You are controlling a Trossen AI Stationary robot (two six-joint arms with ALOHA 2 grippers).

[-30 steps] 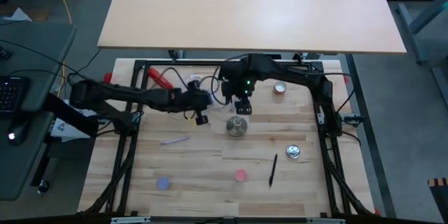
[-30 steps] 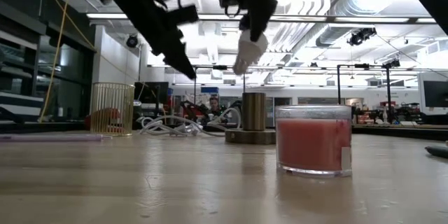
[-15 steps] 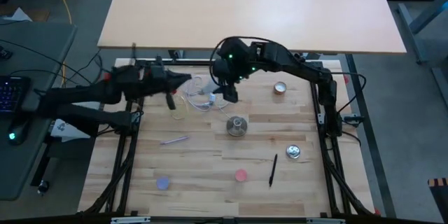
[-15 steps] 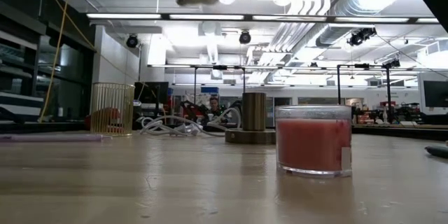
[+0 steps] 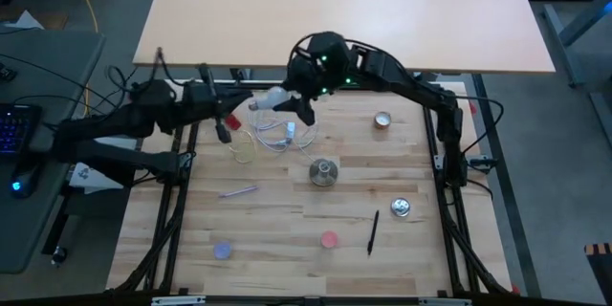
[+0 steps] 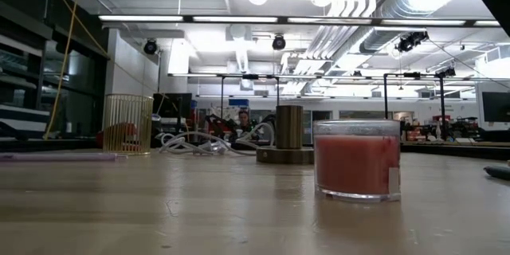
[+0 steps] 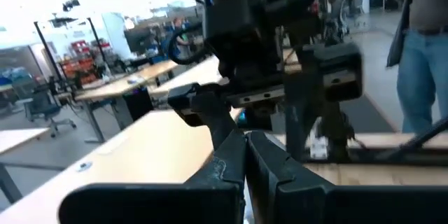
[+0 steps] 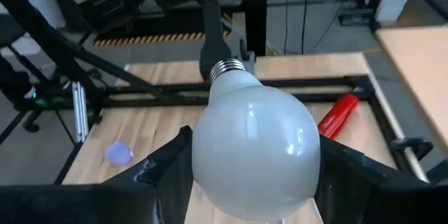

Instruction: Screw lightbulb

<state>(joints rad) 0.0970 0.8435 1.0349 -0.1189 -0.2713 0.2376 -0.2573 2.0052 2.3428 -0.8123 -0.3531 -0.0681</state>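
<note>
My right gripper (image 8: 245, 175) grips the bulb (image 8: 253, 150) by its globe, fingers spread wide around it, held high above the table's (image 5: 287, 210) far edge, screw base pointing toward the left gripper (image 5: 225, 129), which is pinched closed and empty nearby.

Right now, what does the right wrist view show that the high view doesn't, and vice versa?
Only the right wrist view: the lightbulb's silvery screw base up close and the right gripper's fingers clamping its globe.

Only the high view: the grey socket stand, pink candle, black pen, and the left gripper off to the left, shut and empty.

Both: the bulb in the right gripper and the red tool.
</note>
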